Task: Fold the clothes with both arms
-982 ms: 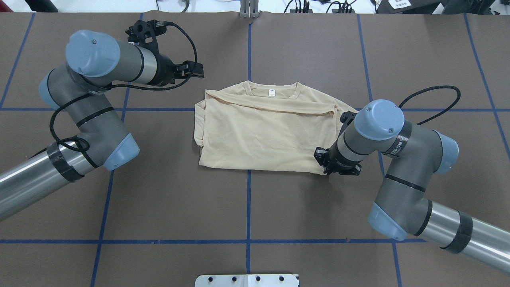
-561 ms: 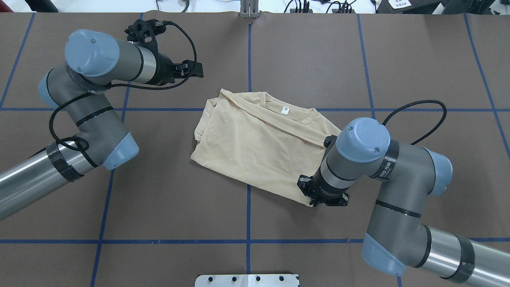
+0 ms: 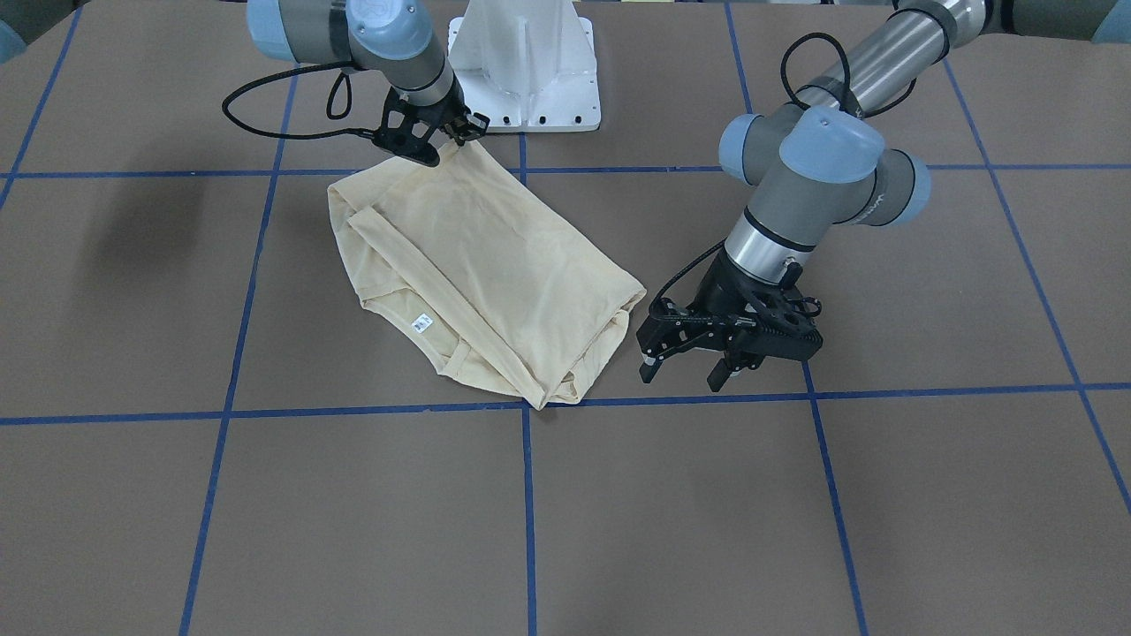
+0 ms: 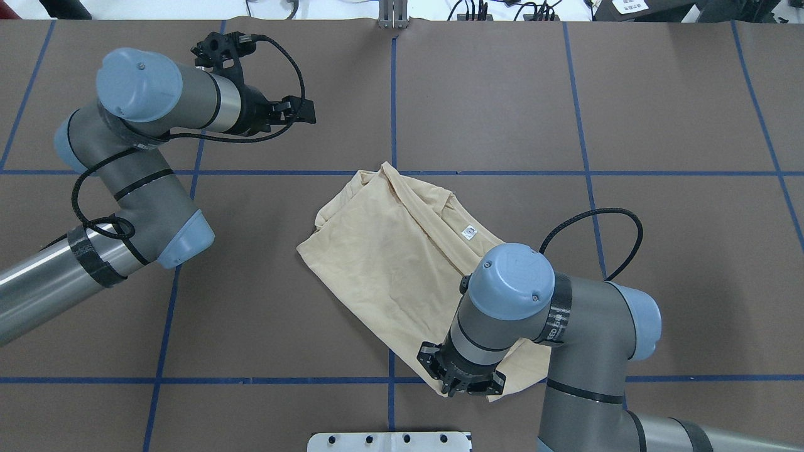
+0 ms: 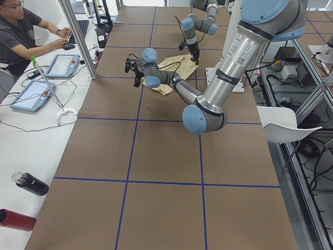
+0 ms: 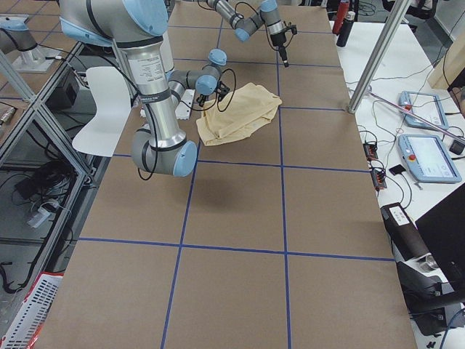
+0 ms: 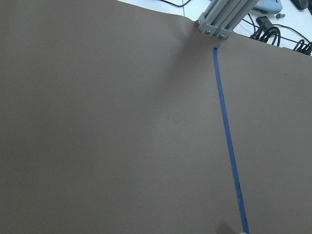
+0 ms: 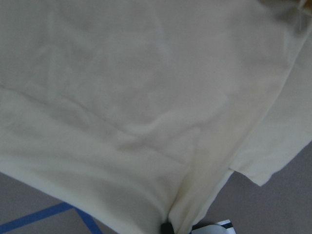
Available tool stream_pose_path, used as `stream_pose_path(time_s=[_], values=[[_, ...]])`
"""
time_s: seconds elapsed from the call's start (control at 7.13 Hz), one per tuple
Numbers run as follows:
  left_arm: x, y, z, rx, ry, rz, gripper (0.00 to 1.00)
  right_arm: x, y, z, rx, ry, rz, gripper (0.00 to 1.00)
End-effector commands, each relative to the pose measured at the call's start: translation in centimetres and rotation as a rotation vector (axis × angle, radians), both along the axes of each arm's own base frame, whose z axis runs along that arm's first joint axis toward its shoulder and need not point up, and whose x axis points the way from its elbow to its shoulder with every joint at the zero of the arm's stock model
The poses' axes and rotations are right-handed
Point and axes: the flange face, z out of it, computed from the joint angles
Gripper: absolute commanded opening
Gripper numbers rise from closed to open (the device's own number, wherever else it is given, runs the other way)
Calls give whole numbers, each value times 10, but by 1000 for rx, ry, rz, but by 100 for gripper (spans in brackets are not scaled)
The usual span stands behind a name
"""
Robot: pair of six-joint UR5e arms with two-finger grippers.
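Two claws are working over one T-shirt [image 3: 477,265] on the brown table [image 3: 795,495]. Nearest me, the left claw [image 3: 680,375] is hanging with its jaws spread wide, gripping nothing, just beside the T-shirt at its 3 o'clock. The cream T-shirt is lying folded and skewed mid-table, its white label [image 3: 421,323] showing. Farther back, at its 12 o'clock corner, the right claw [image 3: 439,152] is pinching the cloth tight.

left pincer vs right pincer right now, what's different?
Left pincer is open and empty; right pincer is shut on a corner of the T-shirt. Left pincer is off the cloth, over bare table; right pincer touches it. Both are black and two-fingered.
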Motion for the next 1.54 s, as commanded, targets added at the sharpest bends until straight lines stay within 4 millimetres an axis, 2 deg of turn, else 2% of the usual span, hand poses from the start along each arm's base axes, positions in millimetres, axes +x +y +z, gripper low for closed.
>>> stream_pose_path(time_s=[0.0, 0.14, 0.28, 0.56, 0.7, 0.84, 0.98, 1.12, 1.26, 1.4], values=[[0, 0, -1, 1, 1, 0, 99, -7, 9, -11, -28, -10, 1, 67], [-1, 1, 2, 12, -9, 6, 99, -9, 17, -16, -27, -16, -8, 100], [-3, 3, 4, 22, -12, 12, 99, -2, -1, -16, -16, -15, 33, 100], [-10, 35, 12, 17, 3, 38, 100, 60, -99, -29, 95, -79, 200, 100], [5, 69, 11, -20, -25, 85, 100, 96, -144, -28, 152, -100, 252, 100], [23, 96, 0, -124, -28, 100, 100, 120, -169, -26, 219, -101, 263, 100], [48, 132, -8, -204, -20, 131, 100, 130, -183, -17, 252, -84, 267, 100], [75, 158, -5, -265, -40, 123, 100, 129, -194, -4, 250, -55, 279, 100], [95, 176, -1, -262, -58, 128, 100, 128, -198, -1, 263, -45, 288, 100], [104, 178, 11, -275, -81, 134, 100, 128, -199, -2, 268, -47, 288, 100]])
